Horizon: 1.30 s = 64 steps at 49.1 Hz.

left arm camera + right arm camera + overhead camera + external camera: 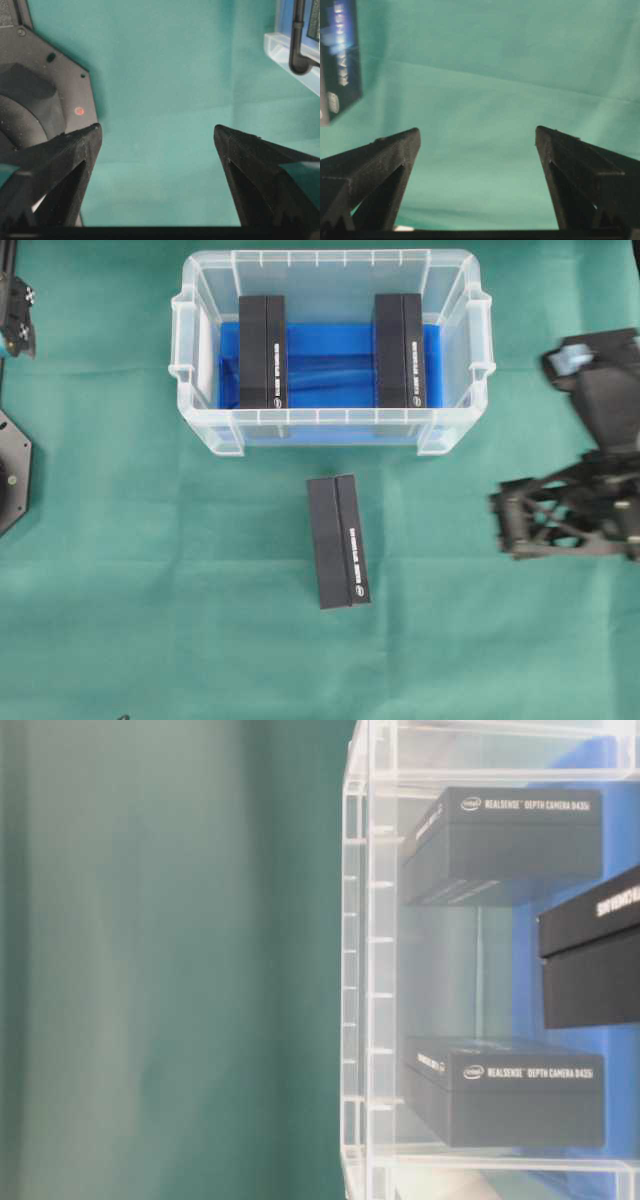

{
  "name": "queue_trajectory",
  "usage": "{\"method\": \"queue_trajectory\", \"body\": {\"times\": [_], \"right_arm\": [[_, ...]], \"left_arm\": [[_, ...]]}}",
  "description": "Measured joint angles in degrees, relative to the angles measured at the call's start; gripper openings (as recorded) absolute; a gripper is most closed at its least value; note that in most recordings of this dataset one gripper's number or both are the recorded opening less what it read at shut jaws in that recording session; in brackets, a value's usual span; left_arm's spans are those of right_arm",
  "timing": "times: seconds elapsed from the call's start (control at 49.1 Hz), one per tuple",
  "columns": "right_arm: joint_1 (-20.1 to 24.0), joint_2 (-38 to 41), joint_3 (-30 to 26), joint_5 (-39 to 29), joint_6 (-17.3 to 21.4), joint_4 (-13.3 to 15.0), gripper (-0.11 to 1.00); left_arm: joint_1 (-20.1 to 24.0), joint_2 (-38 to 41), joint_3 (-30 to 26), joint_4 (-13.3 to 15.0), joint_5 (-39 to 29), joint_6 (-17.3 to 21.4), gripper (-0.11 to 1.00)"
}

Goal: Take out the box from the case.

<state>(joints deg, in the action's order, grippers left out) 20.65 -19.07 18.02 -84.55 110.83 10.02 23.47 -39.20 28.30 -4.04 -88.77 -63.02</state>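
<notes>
Both the left tool (157,132) and the right tool (477,135) are spread wide and empty above the surface (150,590), a box (337,55) seen up-left of the right one.

Case (330,425): translucent clear plastic, glossy, smooth ribbed rim. Blue lining (330,365) inside: shiny, creased, cloth or film, cannot tell. Boxes: matt black card, white print, one out on table (338,542). Table cover (150,570): green cloth, matt, softly wrinkled. Gripper fingers (380,165): black plastic, grainy matt.
</notes>
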Motion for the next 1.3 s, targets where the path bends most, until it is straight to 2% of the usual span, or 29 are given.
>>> {"method": "queue_trajectory", "body": {"times": [0.224,0.468,0.672,0.895,1.119,1.302], "right_arm": [[2.0,-6.5,5.0,-0.1,2.1,0.0,0.93],[2.1,-7.1,6.2,0.1,2.1,0.6,0.93],[-1.8,-7.3,6.7,0.1,0.1,2.3,0.93],[-10.9,-8.9,7.8,0.3,-9.4,2.8,0.93],[-21.9,-9.5,8.5,3.3,-21.0,2.8,0.93],[-29.4,-9.5,8.8,5.4,-28.5,2.7,0.93]], "left_arm": [[0.0,0.3,0.0,0.1,0.1,0.0,0.98],[0.0,0.9,0.0,0.0,0.4,0.0,0.98],[0.0,1.1,-0.1,0.0,1.3,0.2,0.98],[-0.4,1.6,0.0,0.1,1.7,0.2,0.98],[-0.4,1.7,0.0,0.1,1.5,0.2,0.98],[-0.5,1.8,0.0,0.1,1.7,0.3,0.98]]}}
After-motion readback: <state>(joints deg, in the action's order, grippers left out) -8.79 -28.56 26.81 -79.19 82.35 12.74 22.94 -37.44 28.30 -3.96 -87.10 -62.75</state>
